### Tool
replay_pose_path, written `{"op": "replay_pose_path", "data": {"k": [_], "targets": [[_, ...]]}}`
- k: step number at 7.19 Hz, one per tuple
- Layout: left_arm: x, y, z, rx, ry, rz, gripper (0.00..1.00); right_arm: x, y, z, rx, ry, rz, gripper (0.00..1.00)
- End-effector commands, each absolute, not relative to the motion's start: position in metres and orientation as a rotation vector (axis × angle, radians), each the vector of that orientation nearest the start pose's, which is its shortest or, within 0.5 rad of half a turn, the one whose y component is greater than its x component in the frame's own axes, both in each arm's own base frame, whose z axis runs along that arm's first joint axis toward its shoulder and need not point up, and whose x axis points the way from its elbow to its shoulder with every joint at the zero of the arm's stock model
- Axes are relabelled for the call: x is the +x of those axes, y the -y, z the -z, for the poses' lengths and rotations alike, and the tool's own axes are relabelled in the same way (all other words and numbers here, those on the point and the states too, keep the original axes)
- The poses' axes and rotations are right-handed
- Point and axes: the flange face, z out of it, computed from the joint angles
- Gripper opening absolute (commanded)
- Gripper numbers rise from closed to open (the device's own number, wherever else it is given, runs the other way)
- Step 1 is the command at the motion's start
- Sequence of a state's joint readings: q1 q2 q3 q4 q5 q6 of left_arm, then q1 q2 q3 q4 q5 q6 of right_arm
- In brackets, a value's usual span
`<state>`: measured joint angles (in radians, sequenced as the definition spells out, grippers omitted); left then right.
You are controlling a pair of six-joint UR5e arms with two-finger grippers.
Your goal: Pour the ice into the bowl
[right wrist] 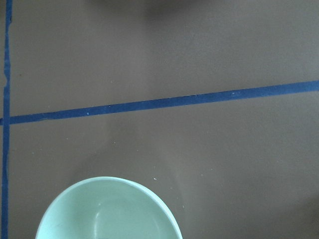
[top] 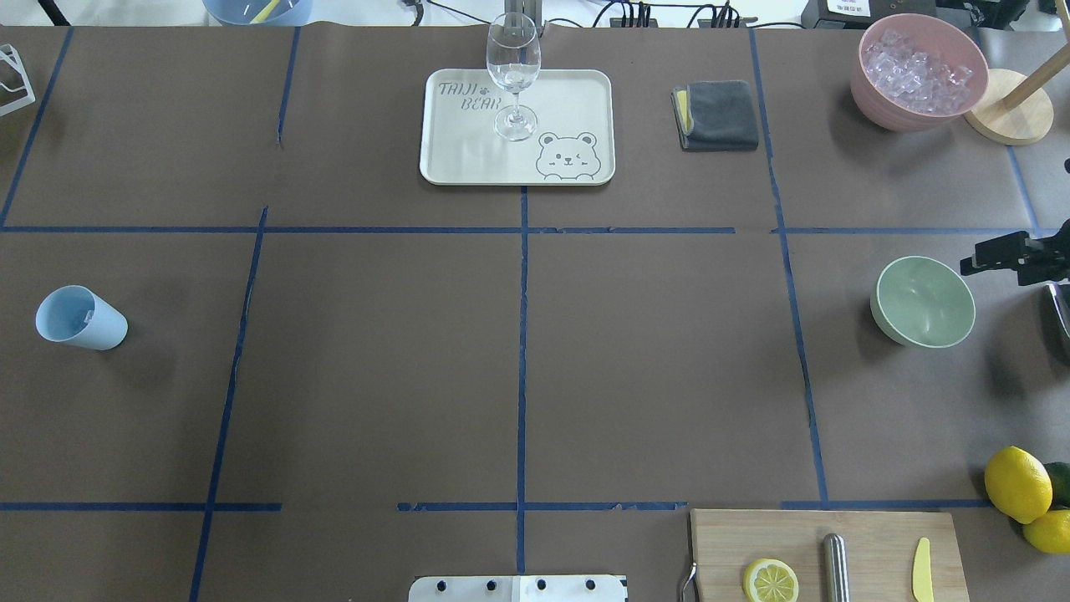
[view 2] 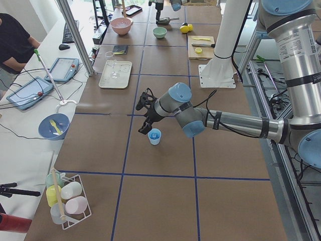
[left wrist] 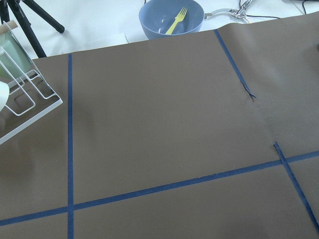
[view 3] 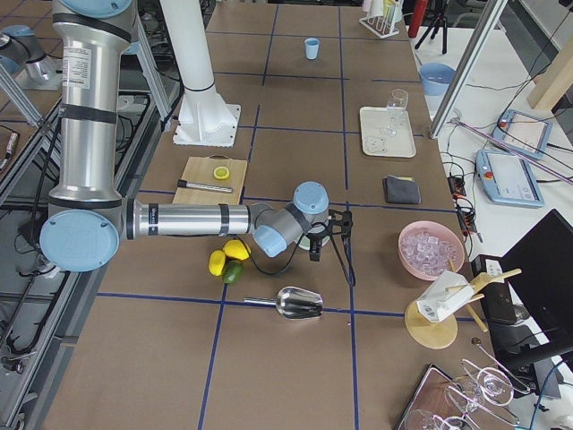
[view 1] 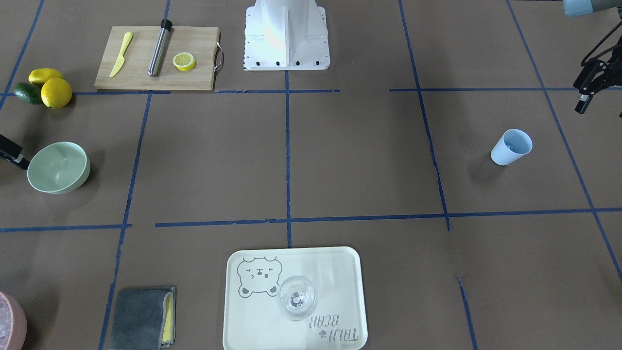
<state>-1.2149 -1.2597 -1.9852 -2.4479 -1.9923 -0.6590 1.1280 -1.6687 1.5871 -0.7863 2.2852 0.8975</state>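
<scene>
So the light blue cup [top: 82, 321] stands upright, way off to the robot's left of the bear-print tray [top: 468, 163] and closer to the robot. Inside I can make out the ice [top: 87, 316], one small clear cube for sure. How many more are in there, I can't tell.

The left gripper [view 2: 143, 115] hangs well above the cup and off to its side, not touching it. Its fingers look spread wide with nothing between them.

The mint-green bowl [top: 923, 301] is on the opposite side, far to the robot's right of the tray and nearer the robot than it. It sits upright and has nothing in it. The right gripper [top: 1007, 257] is right next to its rim on the side away from the tray. It's wide open. The bowl stands free of it.

Other containers:
- A wine glass [top: 512, 63] stands on the tray, and it's empty.
- A pink bowl [top: 869, 92], also to the right of the tray and past a folded grey cloth [top: 717, 115], is heaped with whitish ice chunks.
- A blue bowl [left wrist: 154, 31] sits off the brown paper, beyond the tray on the robot's left. It has a yellow fork [left wrist: 174, 22] in it.
- A metal scoop [view 3: 300, 303] lies on its side, further right of the tray than the mint bowl.
</scene>
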Motion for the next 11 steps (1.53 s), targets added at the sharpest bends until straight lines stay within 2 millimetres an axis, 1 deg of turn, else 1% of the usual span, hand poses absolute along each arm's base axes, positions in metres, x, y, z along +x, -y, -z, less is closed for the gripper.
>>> {"op": "replay_pose_path", "data": {"k": [1, 2, 3, 4, 5, 6, 7, 8, 9, 10, 11], "targets": [[0.059, 0.397, -0.485, 0.673, -0.798, 0.104, 1.00, -0.173, 0.441, -0.634, 0.079, 0.944, -0.171, 1.00], [0.062, 0.397, -0.483, 0.676, -0.806, 0.099, 1.00, -0.177, 0.438, -0.636, 0.072, 0.942, -0.158, 0.94], [0.073, 0.396, -0.483, 0.682, -0.809, 0.121, 1.00, -0.181, 0.435, -0.637, 0.063, 0.941, -0.152, 0.73], [0.079, 0.387, -0.489, 0.692, -0.803, 0.135, 1.00, -0.182, 0.436, -0.636, 0.061, 0.945, -0.150, 0.24], [0.092, 0.381, -0.488, 0.681, -0.841, 0.150, 1.00, -0.184, 0.436, -0.628, 0.042, 0.973, -0.133, 0.00], [0.114, 0.378, -0.488, 0.665, -0.847, 0.175, 1.00, -0.181, 0.435, -0.624, 0.028, 1.001, -0.120, 0.00], [0.147, 0.372, -0.489, 0.661, -0.839, 0.216, 1.00, -0.177, 0.439, -0.614, 0.041, 1.015, -0.120, 0.00], [0.167, 0.365, -0.489, 0.648, -0.856, 0.240, 1.00, -0.170, 0.443, -0.604, 0.031, 1.043, -0.125, 0.00], [0.166, 0.346, -0.497, 0.639, -0.901, 0.257, 1.00, -0.161, 0.455, -0.586, 0.024, 1.089, -0.130, 0.00], [0.158, 0.326, -0.510, 0.690, -0.892, 0.263, 1.00, -0.164, 0.471, -0.540, -0.003, 1.118, -0.165, 0.00], [0.163, 0.321, -0.515, 0.691, -0.883, 0.277, 1.00, -0.192, 0.484, -0.473, -0.051, 1.139, -0.216, 0.00]]}}
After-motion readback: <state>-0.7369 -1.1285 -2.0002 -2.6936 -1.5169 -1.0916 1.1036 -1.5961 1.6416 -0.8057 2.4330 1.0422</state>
